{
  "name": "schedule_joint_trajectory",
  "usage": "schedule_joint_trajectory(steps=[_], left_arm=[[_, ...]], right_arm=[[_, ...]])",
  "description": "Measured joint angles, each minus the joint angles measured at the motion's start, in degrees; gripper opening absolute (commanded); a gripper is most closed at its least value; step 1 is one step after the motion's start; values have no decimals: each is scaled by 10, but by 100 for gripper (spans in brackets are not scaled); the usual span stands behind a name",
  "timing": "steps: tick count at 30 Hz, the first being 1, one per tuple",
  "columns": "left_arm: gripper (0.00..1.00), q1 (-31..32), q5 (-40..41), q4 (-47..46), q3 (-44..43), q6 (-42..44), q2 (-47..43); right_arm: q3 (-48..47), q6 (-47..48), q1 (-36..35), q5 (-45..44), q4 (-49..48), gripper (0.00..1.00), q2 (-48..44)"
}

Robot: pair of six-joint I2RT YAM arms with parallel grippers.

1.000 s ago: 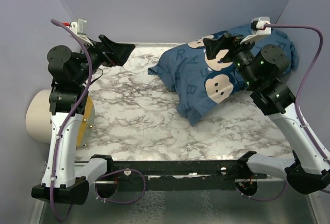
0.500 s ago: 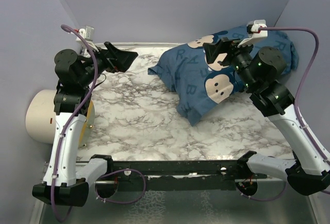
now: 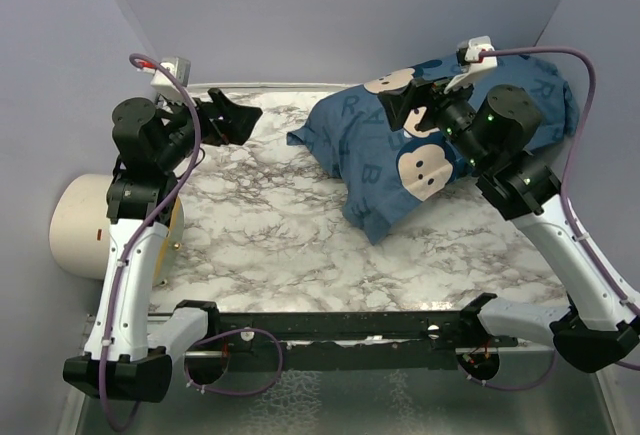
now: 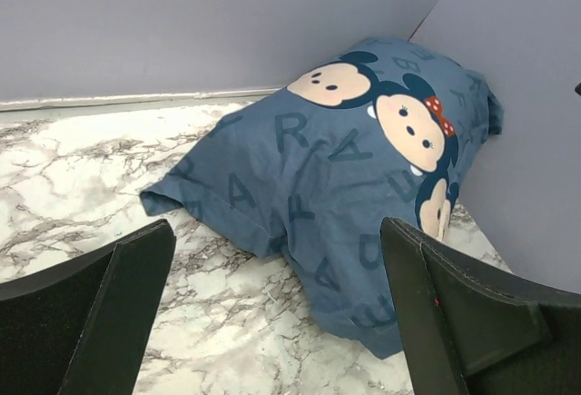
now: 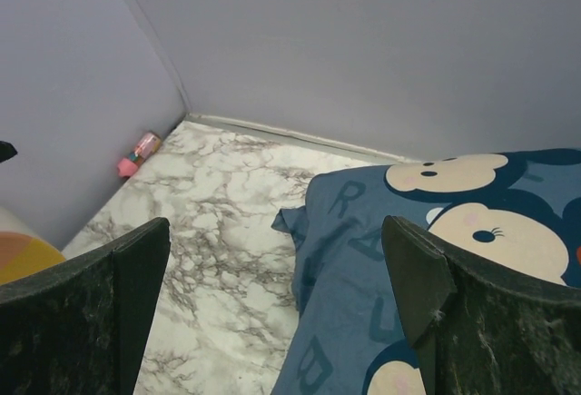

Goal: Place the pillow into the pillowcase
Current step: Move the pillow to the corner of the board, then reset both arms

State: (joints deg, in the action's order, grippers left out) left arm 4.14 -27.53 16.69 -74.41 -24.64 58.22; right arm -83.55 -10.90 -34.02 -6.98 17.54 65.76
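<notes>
Between the left fingers there is nothing: they stand wide apart over the marbled surface. The right fingers are spread just as wide and hold nothing either.

From the left fingers, the pillowcase lies ahead and to the right, well apart across bare marble, with a hemmed corner pointing back toward them. The right fingers hover above the pillowcase's far end, over a printed mouse face, apparently not touching the cloth. The right arm is therefore much the nearer of the two.

In the top view the long axis of the pillowcase runs on a diagonal, from a near corner at mid-surface up to the far right corner, where it leans against the walls. I cannot tell which end is the open one.

No bare white pillow shows in any view. The pillowcase is limp and creased, with flat corners, so I judge that the pillow is not yet inside it and the task is still to be done. More than a tuck or a straightening at the mouth is likely still to come.

By count there is one pillowcase, with three mouse faces visible on its upper side, one of them wearing a red bow. No separate pillow is in view. Beyond the left edge of the surface stands one cream drum-shaped object. One small pink-and-red object lies in the far left corner.
</notes>
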Motion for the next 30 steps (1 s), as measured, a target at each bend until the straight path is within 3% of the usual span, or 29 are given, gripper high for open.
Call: schedule_joint_trajectory(steps=[9,20,30], left_arm=[[99,0,-1,-21,9,-1,28],[99,0,-8,-19,-104,7,79],[99,0,-16,-14,-118,26,101]], right_arm=[[-41,-41,0,-39,29,100,29],[-132,-47,0,-72,33,100,94],[-133,-38,0,-82,21,100,96]])
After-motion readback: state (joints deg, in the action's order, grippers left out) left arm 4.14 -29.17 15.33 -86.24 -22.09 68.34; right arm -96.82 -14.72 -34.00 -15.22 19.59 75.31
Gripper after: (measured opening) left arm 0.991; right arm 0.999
